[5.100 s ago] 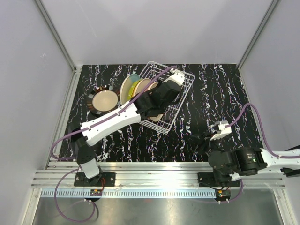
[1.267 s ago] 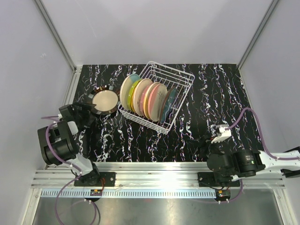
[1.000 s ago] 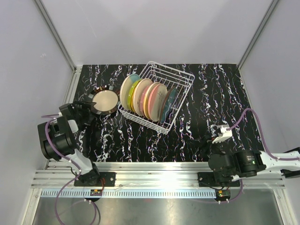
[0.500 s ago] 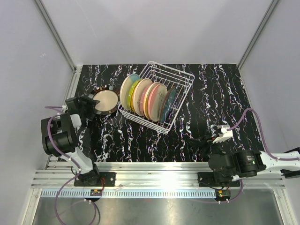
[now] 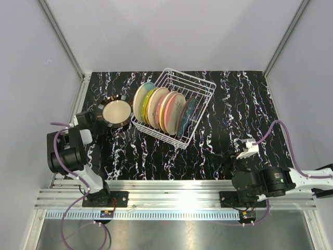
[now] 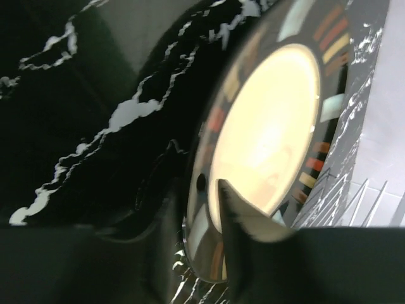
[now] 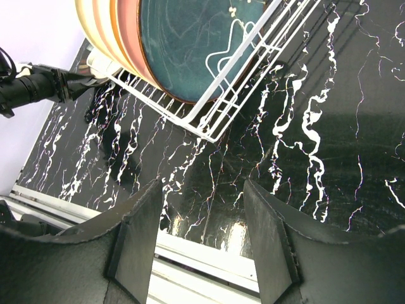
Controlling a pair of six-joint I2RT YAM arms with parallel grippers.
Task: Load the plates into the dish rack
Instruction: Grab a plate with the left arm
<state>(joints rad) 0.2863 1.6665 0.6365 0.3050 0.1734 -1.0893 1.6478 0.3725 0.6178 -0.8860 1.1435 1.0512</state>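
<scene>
At nine o'clock of the dish rack [image 5: 174,107], the black plate [image 5: 116,111] is lying flat on the table [image 5: 234,104]. The left gripper [image 5: 98,119] is pinching its rim from eight o'clock, while the right gripper [image 7: 202,187] is hanging spread and empty, well apart.

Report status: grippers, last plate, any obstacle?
Left gripper clamped on black plate rim, plate flat on table. Right gripper open, empty. Dish rack far end free; nothing blocking.
</scene>
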